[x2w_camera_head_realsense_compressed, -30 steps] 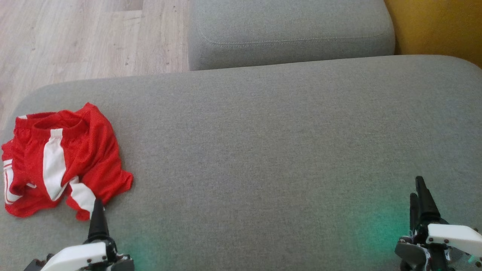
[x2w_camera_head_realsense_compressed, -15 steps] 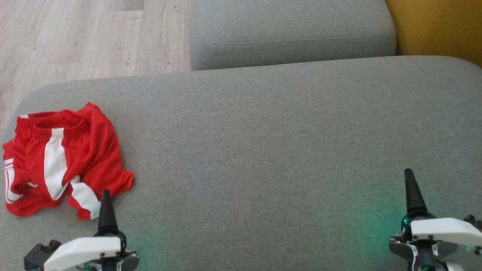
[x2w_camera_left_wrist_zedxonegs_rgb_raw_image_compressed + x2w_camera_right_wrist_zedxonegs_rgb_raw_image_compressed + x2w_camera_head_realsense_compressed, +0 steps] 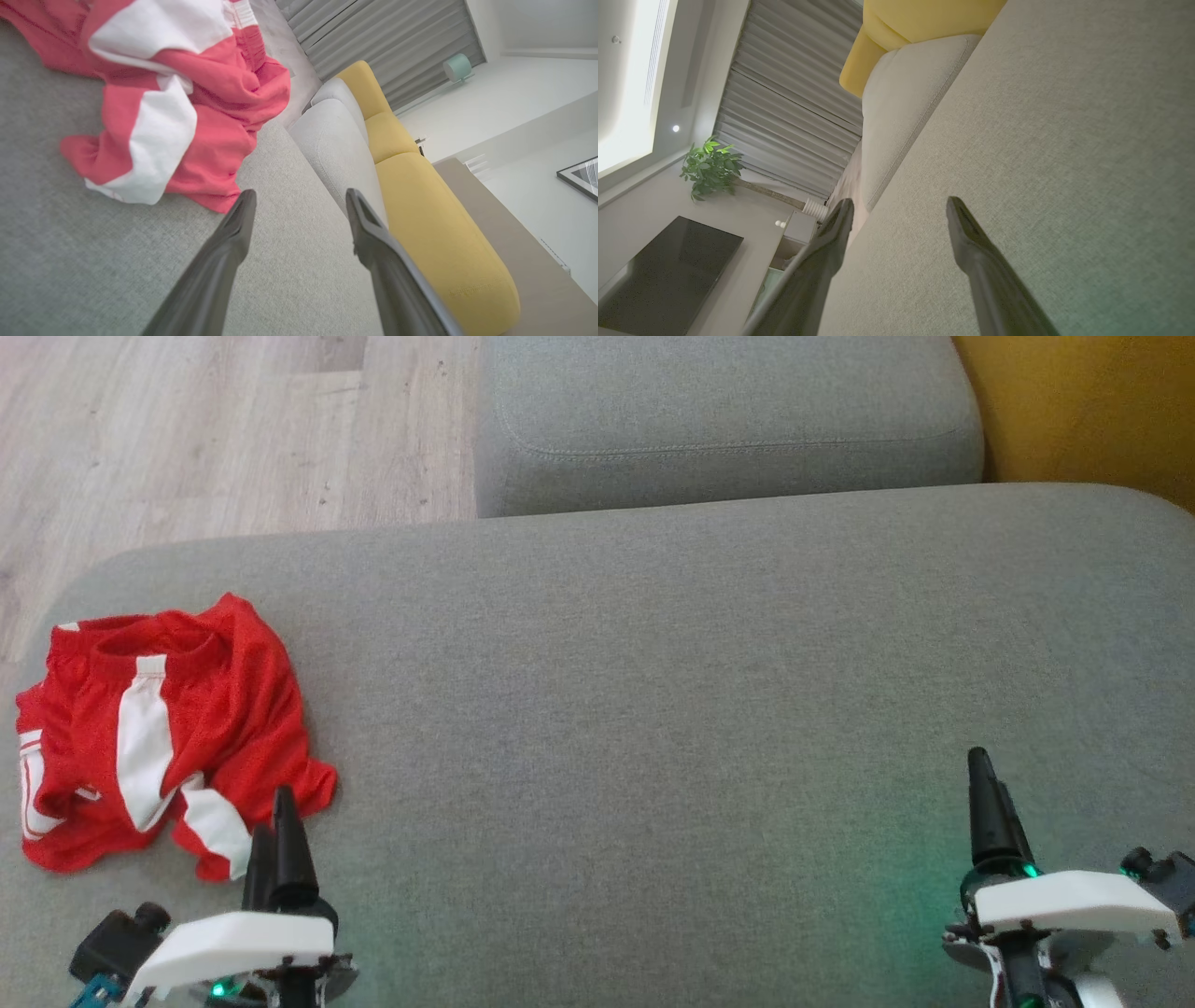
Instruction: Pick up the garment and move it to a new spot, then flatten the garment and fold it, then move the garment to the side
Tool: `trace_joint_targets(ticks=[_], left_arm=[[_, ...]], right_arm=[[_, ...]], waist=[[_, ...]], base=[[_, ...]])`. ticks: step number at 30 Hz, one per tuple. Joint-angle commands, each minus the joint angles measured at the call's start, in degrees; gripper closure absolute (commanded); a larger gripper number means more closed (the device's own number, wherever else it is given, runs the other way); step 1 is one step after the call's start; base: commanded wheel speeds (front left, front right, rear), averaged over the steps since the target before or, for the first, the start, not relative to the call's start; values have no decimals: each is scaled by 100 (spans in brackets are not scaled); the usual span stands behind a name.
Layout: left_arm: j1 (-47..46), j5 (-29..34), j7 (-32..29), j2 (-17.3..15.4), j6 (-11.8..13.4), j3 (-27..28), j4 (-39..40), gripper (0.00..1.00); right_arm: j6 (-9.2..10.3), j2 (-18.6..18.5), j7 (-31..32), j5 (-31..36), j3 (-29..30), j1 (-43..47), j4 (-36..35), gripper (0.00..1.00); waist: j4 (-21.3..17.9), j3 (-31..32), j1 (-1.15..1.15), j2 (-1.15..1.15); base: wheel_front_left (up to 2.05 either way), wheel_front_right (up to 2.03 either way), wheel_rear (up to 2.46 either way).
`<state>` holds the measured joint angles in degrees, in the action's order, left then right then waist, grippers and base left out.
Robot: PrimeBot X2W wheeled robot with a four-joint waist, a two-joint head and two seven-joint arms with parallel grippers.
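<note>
The garment (image 3: 159,737) is a crumpled pair of red shorts with white stripes, lying at the left end of the grey sofa seat (image 3: 653,709). My left gripper (image 3: 280,821) hovers just beside its near right corner, open and holding nothing. In the left wrist view the garment (image 3: 177,107) lies up and left of the open left gripper (image 3: 299,200), close to one fingertip (image 3: 245,200). My right gripper (image 3: 985,793) stands open over bare seat at the lower right, far from the garment. The right wrist view has that gripper (image 3: 899,207) spread over empty grey fabric.
A second grey cushion (image 3: 728,420) adjoins the seat's far edge. Yellow upholstery (image 3: 1083,401) fills the far right corner. Wooden floor (image 3: 187,429) lies beyond the seat's left and far-left edges. Wide bare seat spreads between the two grippers.
The head camera has shifted slightly. The left gripper moved a little right and forward beside the garment's corner; the right gripper moved left and forward. The garment lies as before.
</note>
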<state>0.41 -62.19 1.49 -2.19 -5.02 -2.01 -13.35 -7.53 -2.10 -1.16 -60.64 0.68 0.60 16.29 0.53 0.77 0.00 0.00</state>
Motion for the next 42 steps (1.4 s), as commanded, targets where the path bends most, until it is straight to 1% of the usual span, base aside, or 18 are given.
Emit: trace_joint_targets(ticks=[1, 4, 15, 27, 37, 42], left_arm=[[-159, 285, 78, -42, 33, 17, 266, 0], [-153, 448, 112, -42, 49, -4, 297, 0], [-151, 1307, 297, -46, 155, -166, 453, 0], [-135, 2261, 498, -51, 197, -320, 574, 0], [-118, 3059, 665, -54, 279, -483, 651, 0], [-96, 3339, 749, -56, 315, -539, 596, 0]], right_arm=[[2, -43, -102, 297, -111, -196, -240, 0], [2, -44, -136, 461, -155, -192, -261, 0], [2, -49, -322, 1290, -293, -165, -412, 0], [3, -54, -524, 2139, -452, -159, -549, 0], [3, -59, -693, 2840, -547, -142, -615, 0], [3, -61, -778, 3192, -574, -142, -616, 0]], waist=[[11, 11, 0, 0], [18, 23, 0, 0], [58, 36, 0, 0], [74, 37, 0, 0], [78, 65, 0, 0], [76, 78, 0, 0]], base=[[0, 0, 0], [0, 0, 0], [0, 0, 0], [0, 0, 0], [0, 0, 0], [0, 0, 0]])
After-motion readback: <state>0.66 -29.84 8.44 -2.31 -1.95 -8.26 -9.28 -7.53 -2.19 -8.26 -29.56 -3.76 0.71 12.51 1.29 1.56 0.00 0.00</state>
